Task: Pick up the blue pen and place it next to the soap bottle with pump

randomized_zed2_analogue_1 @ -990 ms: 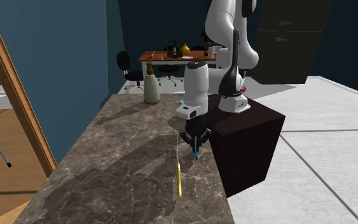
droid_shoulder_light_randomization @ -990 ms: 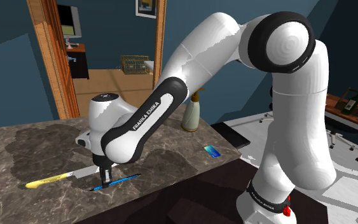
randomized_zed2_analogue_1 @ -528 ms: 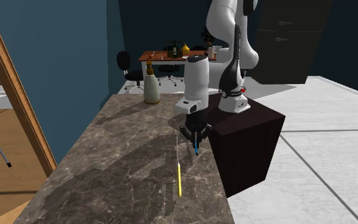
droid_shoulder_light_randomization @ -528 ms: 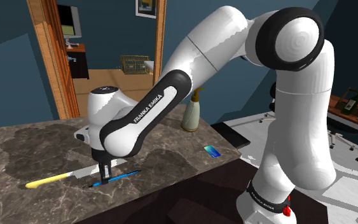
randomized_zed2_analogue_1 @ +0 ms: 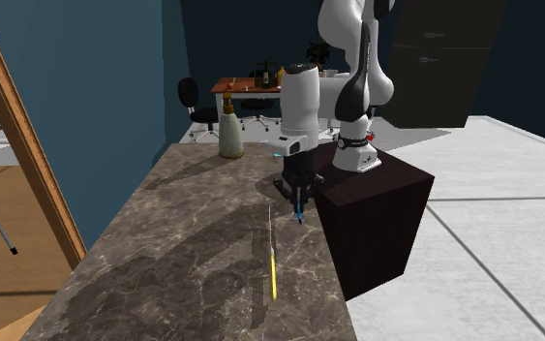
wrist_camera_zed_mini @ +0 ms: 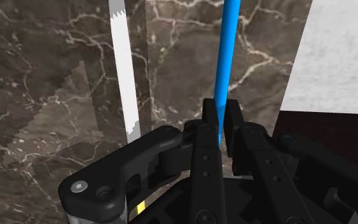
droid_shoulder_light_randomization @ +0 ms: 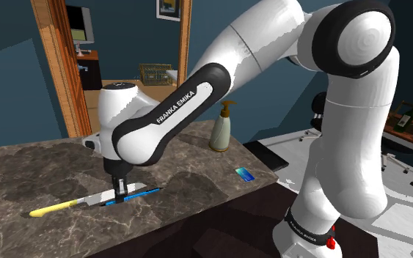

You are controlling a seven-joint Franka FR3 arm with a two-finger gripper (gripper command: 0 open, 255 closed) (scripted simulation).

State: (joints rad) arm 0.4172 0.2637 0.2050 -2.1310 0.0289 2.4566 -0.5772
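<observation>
One part of the job looks done: the black gripper (wrist_camera_zed_mini: 218,121) is clamped on the blue pen (wrist_camera_zed_mini: 226,57), with a finger pressed on each side of it. The pen sticks out past the fingers at both ends and lies almost flat. It hangs low over the dark stone counter (droid_shoulder_light_randomization: 21,168). I think it is just off the stone, but I cannot be sure it is not touching. A knife (droid_shoulder_light_randomization: 52,209) with a yellow handle and a white blade lies on the counter just beside the pen. The two run almost side by side, and the gripper is not touching the knife. The soap bottle with pump (droid_shoulder_light_randomization: 221,130) stands upright near the far end of the counter, toward the shoulder view's right. It is well apart from the pen. A small blue card (droid_shoulder_light_randomization: 244,174) lies on the counter near the bottle, by the edge. So the picking up is about done, and most of the job is left. The pen needs to go up a bit more, ride across the counter to the bottle, and be laid down close beside it without bumping it. Then the fingers can let go.
</observation>
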